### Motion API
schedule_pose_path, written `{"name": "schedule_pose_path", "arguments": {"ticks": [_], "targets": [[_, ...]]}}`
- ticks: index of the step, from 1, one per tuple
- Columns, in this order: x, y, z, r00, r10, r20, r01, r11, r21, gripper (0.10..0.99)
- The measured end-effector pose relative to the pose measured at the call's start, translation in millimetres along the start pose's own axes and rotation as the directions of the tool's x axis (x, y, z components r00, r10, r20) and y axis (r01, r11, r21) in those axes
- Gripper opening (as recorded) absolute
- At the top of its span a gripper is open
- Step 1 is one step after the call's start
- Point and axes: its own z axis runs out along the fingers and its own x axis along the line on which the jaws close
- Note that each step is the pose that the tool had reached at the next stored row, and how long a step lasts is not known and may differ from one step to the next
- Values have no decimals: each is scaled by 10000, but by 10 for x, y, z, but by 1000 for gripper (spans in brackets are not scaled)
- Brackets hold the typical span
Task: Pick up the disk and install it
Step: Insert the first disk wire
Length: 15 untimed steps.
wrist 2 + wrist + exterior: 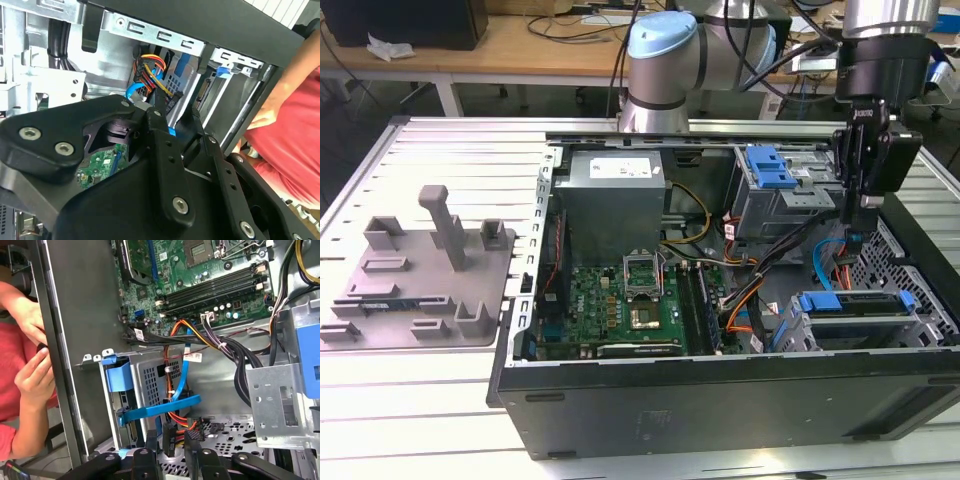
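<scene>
Closest to the wrist cameras, your gripper (172,437) shows its black linkages. Its fingers (156,117) stand a little apart in both wrist views, and a black cable connector is clamped between them. What you see through the gap is a bundle of cables (175,422) lying deeper in the computer case (720,405).

In the exterior view your gripper (861,232) hangs over the corner of the case on that view's right, pointing down with its fingertips at the drive cables.

You find the disk (850,301) just under it, sitting in the lower drive cage (920,330) against the case's near wall, with the blue carrier strip along the cage's top. In the first wrist view a blue cable crosses the cage just beside the fingertips without touching them. Whether the disk is pushed fully home, you cannot tell.

Beyond the gripper in the exterior view sits a grey upper cage with a blue latch (770,166). The motherboard (620,300) fills the middle of the case floor.

A person's hands (30,370) rest at the outside of the case wall. A grey fixture plate (420,285) lies on the slatted table (410,410), well apart on the exterior view's left.
</scene>
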Motion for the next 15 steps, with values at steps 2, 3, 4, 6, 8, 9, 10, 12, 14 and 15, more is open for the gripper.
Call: {"name": "schedule_pose_path", "arguments": {"ticks": [2,3,4,6,8,9,10,12,14,15], "targets": [[-15,3,25,10000,14,-4,-14,10000,27,353],[-17,4,29,10000,21,-14,-21,10000,40,353],[-21,4,29,10000,29,-46,-28,10000,62,353],[-29,6,28,10000,43,-78,-43,9999,92,353],[-33,7,31,9999,56,-88,-55,9999,114,353],[-36,7,35,9999,67,-93,-66,9999,134,353],[-38,8,37,9999,75,-96,-74,9999,149,353],[-42,9,42,9999,94,-100,-93,9998,184,353],[-45,14,46,9999,112,-108,-110,9997,210,353],[-45,14,45,9999,113,-109,-111,9997,210,353]]}}
